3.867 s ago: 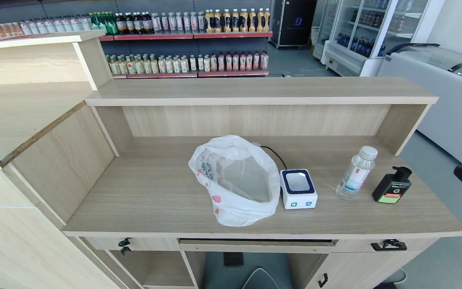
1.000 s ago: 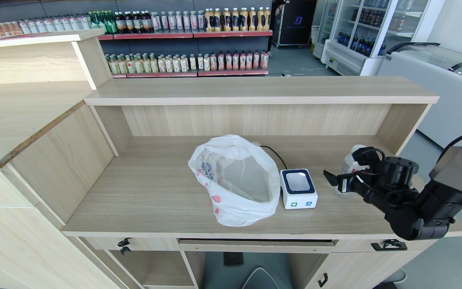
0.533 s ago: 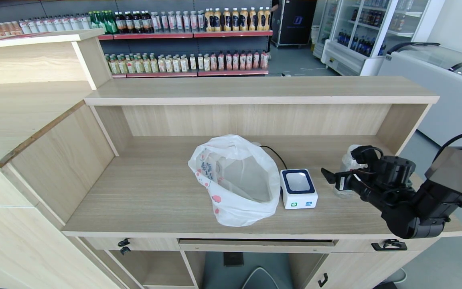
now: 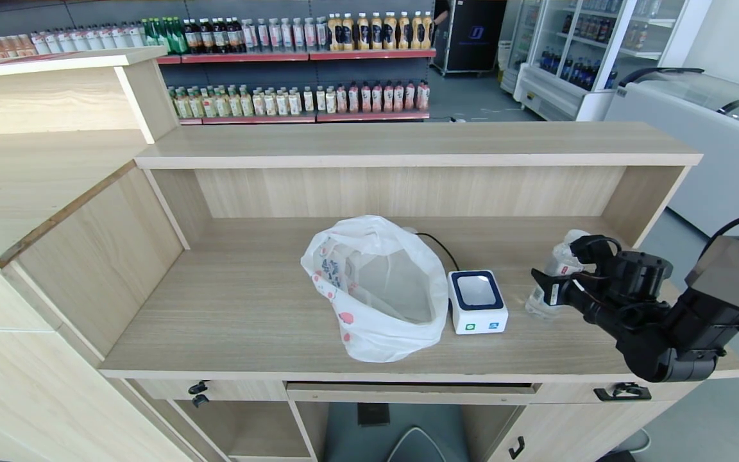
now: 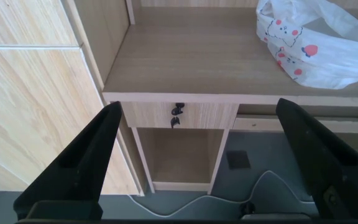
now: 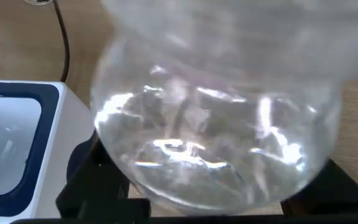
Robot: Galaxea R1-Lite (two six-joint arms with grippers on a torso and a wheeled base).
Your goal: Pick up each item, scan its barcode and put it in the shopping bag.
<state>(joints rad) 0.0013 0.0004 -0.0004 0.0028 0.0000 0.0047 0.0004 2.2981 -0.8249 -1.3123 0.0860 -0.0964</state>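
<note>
Looking across the wooden counter (image 4: 247, 321), you have the white shopping bag (image 4: 376, 289) near its middle, mouth open upward and toward the right. A printed pattern shows on its left wall.

Just right of the bag, touching or nearly touching it, sits the white scanner (image 4: 477, 301) with its dark-framed window facing up. A black cable (image 4: 440, 247) runs from behind it toward the far side, past the bag.

Your right gripper (image 4: 559, 266) is over the right part of the counter, clamped around the clear water bottle (image 4: 536, 301): one black finger on the near-left side, the other behind it. The bottle is tilted, cap leaning far and right, base pointing toward the scanner. Whether the base clears the wood cannot be told. From the right wrist, the bottle's rounded base sits between the fingers (image 6: 98, 180), with the scanner's corner just beyond.

Your left gripper (image 5: 199, 106) hangs off the counter's near-left edge, below the top, fingers spread wide and holding nothing. Ahead of it is a drawer front with a small black key (image 5: 176, 112).
</note>
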